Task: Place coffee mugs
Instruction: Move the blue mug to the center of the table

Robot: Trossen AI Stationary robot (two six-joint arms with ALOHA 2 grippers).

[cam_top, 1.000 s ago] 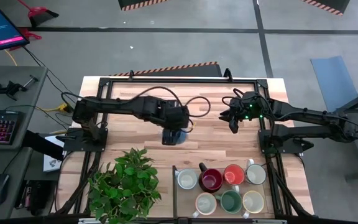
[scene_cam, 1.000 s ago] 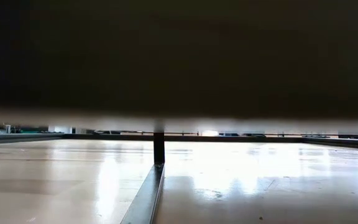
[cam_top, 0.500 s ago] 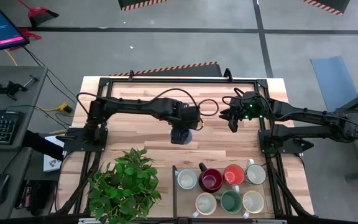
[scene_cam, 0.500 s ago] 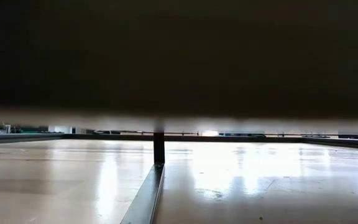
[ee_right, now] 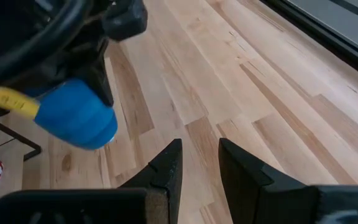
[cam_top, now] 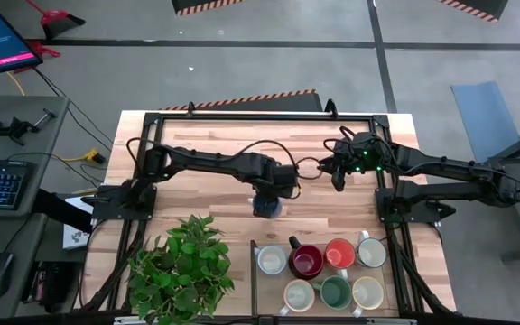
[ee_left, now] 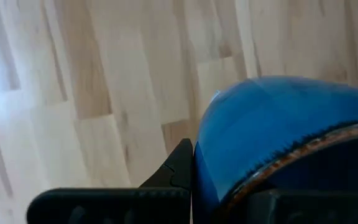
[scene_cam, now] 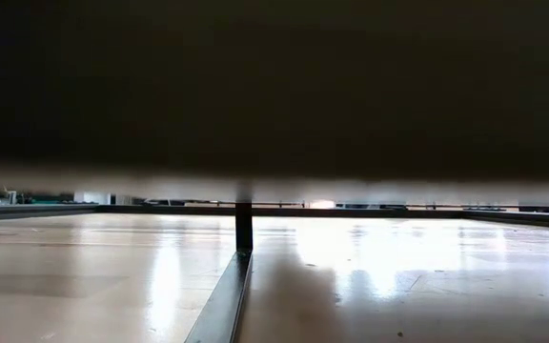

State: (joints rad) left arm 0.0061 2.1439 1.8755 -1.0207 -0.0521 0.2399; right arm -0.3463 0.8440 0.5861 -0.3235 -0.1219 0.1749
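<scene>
A blue mug hangs at the table's middle, under my left gripper, which is shut on it. In the right wrist view the blue mug shows tilted, above the wood. Several other mugs stand upright at the table's near right: a white one, a dark red one, an orange one, a green one and cream ones. My right gripper waits open at the far right, its fingers holding nothing. My left gripper holds the blue mug by its wall at the rim, one finger outside and the other inside the mug. The fingers come from above, pointing steeply down. The mug hangs below them, tilted and clear of the table.
A leafy potted plant stands at the near left. A dark frame bar borders the group of mugs on its left. Bare wood lies between the plant and the arms.
My left gripper has carried the blue mug down and toward the table's right and near edges, closer to the group of mugs, and has tipped a little. It has stayed shut on the mug.
</scene>
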